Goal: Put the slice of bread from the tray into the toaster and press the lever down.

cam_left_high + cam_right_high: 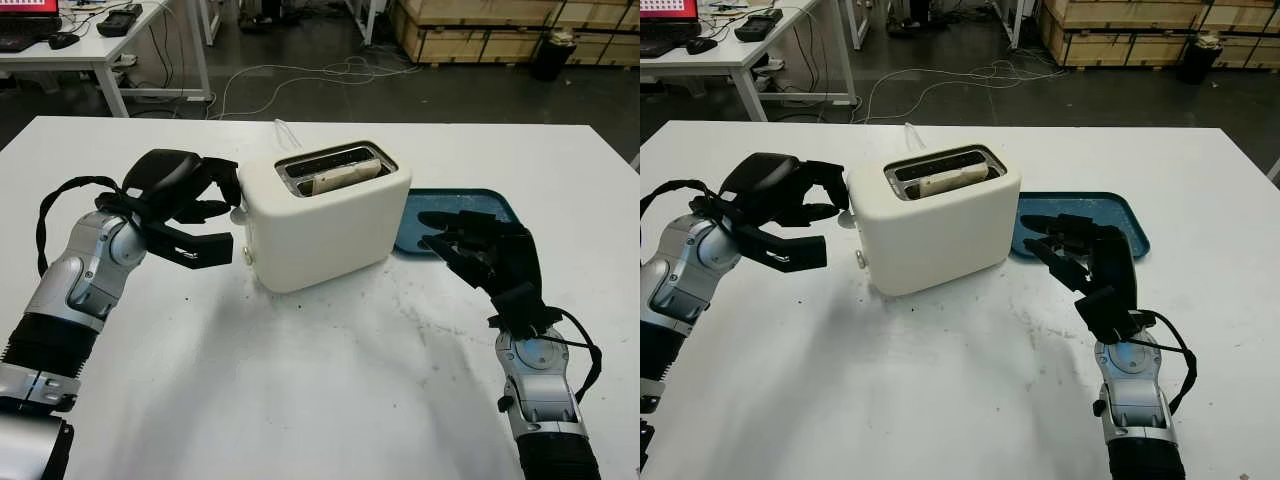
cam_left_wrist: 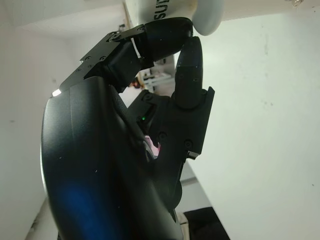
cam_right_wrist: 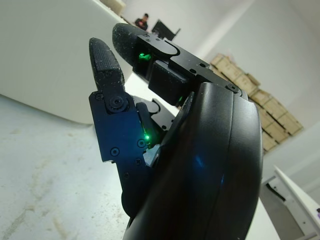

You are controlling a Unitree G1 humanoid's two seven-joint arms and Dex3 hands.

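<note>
Up against the toaster's (image 1: 325, 215) end, the left hand (image 1: 190, 205) has its fingertips (image 2: 167, 35) curled onto the white lever knob (image 2: 207, 15), gripping nothing else. Inside the toaster's slot sits the slice of bread (image 1: 345, 178). Further out, the right hand (image 1: 485, 250) hovers open over the near edge of the blue tray (image 1: 470, 200) on the white table (image 1: 300, 380).

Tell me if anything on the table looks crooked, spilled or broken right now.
Nothing looks spilled or broken. The toaster sits turned at an angle to the table edge, with the bread in its slot. The left hand is at its lever end; the right hand is open over the blue tray.
</note>
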